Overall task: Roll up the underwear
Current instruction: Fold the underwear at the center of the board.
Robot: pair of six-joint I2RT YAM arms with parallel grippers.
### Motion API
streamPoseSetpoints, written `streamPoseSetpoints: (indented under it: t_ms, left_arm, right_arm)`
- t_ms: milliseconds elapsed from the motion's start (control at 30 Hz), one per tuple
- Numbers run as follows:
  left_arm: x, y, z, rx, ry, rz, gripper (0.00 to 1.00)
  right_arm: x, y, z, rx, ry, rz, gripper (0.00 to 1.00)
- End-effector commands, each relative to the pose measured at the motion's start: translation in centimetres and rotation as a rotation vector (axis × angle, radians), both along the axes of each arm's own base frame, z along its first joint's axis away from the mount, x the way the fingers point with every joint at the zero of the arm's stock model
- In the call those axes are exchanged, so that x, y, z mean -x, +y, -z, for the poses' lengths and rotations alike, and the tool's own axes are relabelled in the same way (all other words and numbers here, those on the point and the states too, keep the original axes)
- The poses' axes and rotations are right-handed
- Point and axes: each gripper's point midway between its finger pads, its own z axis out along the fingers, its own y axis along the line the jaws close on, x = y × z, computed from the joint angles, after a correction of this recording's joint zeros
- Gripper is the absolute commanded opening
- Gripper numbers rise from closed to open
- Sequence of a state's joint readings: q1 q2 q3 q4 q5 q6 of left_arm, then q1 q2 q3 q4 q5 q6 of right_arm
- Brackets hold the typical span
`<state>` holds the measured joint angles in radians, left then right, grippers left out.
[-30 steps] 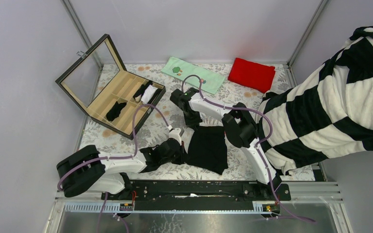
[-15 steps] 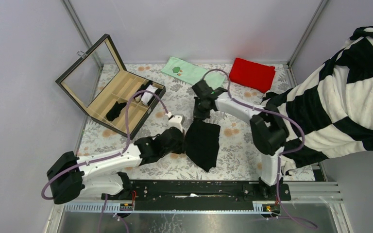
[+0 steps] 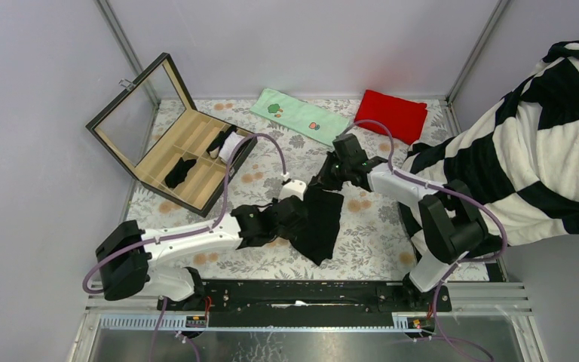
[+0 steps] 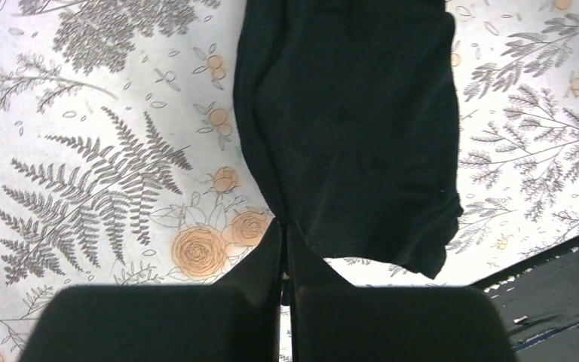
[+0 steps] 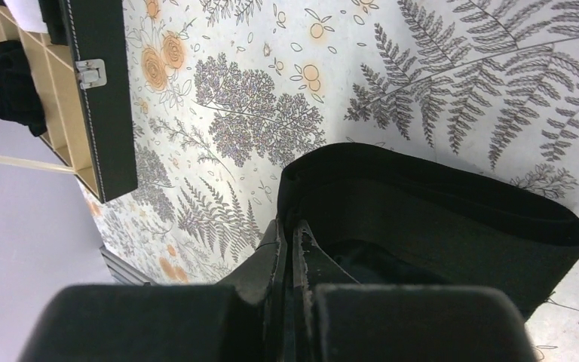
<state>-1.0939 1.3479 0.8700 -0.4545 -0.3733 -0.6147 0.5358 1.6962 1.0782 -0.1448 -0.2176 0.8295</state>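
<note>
**No legible text in any view**

No words, brand names or numbers can be read in these views. The green cloth (image 3: 300, 117) near the far edge of the table (image 3: 377, 226) bears 2 small printed marks, too small to tell whether they include lettering. The underwear (image 4: 354, 128) shows plain black fabric. Any marks on the black rail (image 3: 301, 296) along the near edge are too small to read.
</note>
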Motion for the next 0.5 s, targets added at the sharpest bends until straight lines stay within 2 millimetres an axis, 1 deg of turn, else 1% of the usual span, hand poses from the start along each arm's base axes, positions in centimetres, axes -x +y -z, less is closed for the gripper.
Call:
streamPoseSetpoints:
  t_ms: [0,233,300,467]
  left_arm:
    - [-0.1,-1.4,-0.8,-0.041,-0.033,0.061,0.00]
    - [1.2,-4.5,-0.4,-0.062,-0.022,0.138,0.00]
    - [1.6,-5.1,0.0,-0.075,-0.021,0.153,0.00]
    - [2.7,-6.3,0.7,-0.082,-0.010,0.179,0.00]
  right_arm:
    - [-0.7,-0.3,-3.2,-0.108,-0.100,0.030,0.00]
    - [0.4,-2.8,-2.5,-0.073,-0.122,0.073,0.00]
    - [0.5,-3.3,-2.9,-0.077,-0.150,0.086,0.00]
    - [1.6,-4.9,-2.4,-0.067,-0.177,0.117,0.00]
